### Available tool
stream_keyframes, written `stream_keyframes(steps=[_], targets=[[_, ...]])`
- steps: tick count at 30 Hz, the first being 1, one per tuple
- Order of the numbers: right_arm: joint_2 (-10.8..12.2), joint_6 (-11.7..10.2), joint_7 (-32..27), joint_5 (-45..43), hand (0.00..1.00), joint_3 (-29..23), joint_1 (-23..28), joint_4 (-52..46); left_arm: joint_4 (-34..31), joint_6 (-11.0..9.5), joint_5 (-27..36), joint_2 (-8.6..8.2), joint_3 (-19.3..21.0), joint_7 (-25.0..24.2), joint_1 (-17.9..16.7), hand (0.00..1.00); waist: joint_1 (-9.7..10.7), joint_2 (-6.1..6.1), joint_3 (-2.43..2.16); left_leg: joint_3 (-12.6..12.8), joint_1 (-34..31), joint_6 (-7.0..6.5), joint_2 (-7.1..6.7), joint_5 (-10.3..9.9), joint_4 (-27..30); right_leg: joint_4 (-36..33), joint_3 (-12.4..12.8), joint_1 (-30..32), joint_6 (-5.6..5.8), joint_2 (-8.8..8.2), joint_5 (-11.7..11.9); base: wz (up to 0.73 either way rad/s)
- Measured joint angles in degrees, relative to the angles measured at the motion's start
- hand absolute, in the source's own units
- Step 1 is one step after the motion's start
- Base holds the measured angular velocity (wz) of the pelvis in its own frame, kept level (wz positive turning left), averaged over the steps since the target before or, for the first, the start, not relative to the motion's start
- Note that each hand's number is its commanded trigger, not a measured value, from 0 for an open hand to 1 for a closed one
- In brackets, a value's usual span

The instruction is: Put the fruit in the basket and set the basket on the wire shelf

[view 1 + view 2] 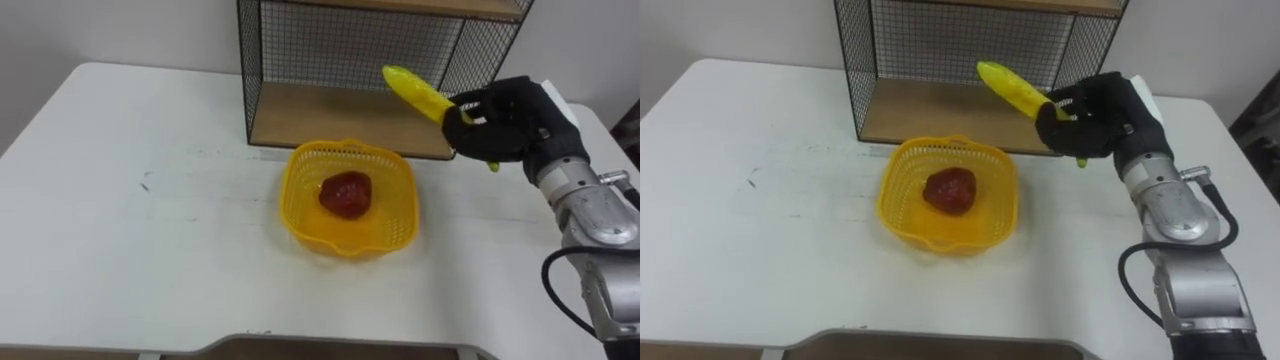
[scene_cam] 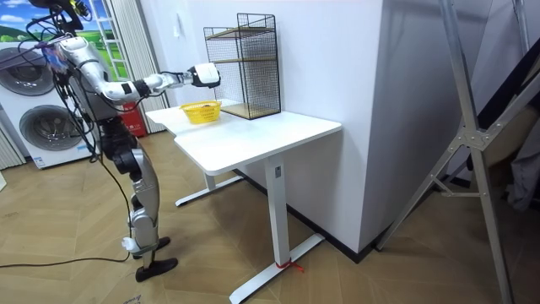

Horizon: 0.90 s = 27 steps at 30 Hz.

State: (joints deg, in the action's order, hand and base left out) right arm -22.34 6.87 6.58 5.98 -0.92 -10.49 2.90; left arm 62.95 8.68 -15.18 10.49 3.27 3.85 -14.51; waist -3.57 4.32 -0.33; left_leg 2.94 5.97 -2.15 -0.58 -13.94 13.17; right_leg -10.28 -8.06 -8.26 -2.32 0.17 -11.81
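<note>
A yellow plastic basket [image 1: 300, 190] [image 1: 895, 205] [image 2: 202, 112] sits on the white table in front of the wire shelf. A red fruit [image 1: 346, 194] [image 1: 950, 190] lies inside it. My right hand [image 1: 505, 120] [image 1: 1100, 115] [image 2: 205, 75] hovers above the table, right of the basket and well above the shelf's lower board, shut on a yellow banana [image 1: 415, 92] [image 1: 1012, 88]. The banana points up and to the left, its tip over the shelf's front edge. The wire shelf [image 1: 300, 60] [image 1: 900, 60] [image 2: 253, 63] is black mesh with wooden boards.
The white table [image 1: 130, 230] [image 1: 760, 240] [image 2: 253, 135] reaches left and toward me with bare surface. In the room view the robot stands at the table's long front side, with washing machines [image 2: 42, 118] behind it.
</note>
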Motion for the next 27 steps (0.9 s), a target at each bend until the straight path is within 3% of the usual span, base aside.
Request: stream_keyframes(steps=[6,14,23,24,26,27], targets=[[0.0,0.1,2.4,-2.4,1.00,2.0,0.4,-2.1,0.1,-0.3,-0.1,0.02,0.0,0.0,0.5,0.00,-0.3,0.61,0.28,0.0,-0.5,-0.06,-0.06,0.0,-0.4,-0.4,0.0,0.6,0.00,-0.09,0.0,0.00],[0.1,0.1,6.3,-9.6,1.00,6.2,0.7,-5.9,0.2,-0.3,0.0,0.03,-0.1,0.0,1.8,0.00,-1.5,1.08,0.31,-0.2,-1.0,-0.09,-0.05,0.1,0.2,-0.3,0.1,1.3,0.01,-0.06,0.0,0.01],[0.8,0.3,10.4,-11.4,1.00,6.7,0.7,-5.9,0.1,-0.4,0.0,0.03,-0.2,0.0,2.6,0.00,-1.6,0.40,0.81,-0.3,-1.6,-0.08,0.00,0.0,0.3,-0.4,0.0,1.8,0.04,-0.04,0.0,0.00],[1.0,0.3,10.9,-11.8,0.88,6.7,0.7,-5.9,0.1,-0.4,0.0,0.03,-0.2,0.0,2.6,0.00,-1.6,0.33,0.76,-0.3,-1.8,-0.08,0.01,0.0,0.3,-0.4,0.0,2.0,0.04,-0.02,0.1,0.00],[1.7,0.7,11.3,-13.3,0.02,6.7,0.7,-5.9,0.0,-0.4,0.0,0.03,-0.1,0.0,2.6,0.00,-1.6,0.36,0.58,-0.3,-1.9,-0.08,0.03,0.0,0.3,-0.5,0.0,2.3,0.01,0.00,0.1,0.00],[1.9,0.8,11.7,-13.7,0.00,6.7,0.7,-5.9,0.0,-0.4,0.0,0.03,-0.1,0.0,2.6,0.00,-1.6,0.42,0.43,-0.3,-2.1,-0.08,0.03,0.0,0.3,-0.5,0.0,2.4,0.00,0.00,0.1,0.00]])
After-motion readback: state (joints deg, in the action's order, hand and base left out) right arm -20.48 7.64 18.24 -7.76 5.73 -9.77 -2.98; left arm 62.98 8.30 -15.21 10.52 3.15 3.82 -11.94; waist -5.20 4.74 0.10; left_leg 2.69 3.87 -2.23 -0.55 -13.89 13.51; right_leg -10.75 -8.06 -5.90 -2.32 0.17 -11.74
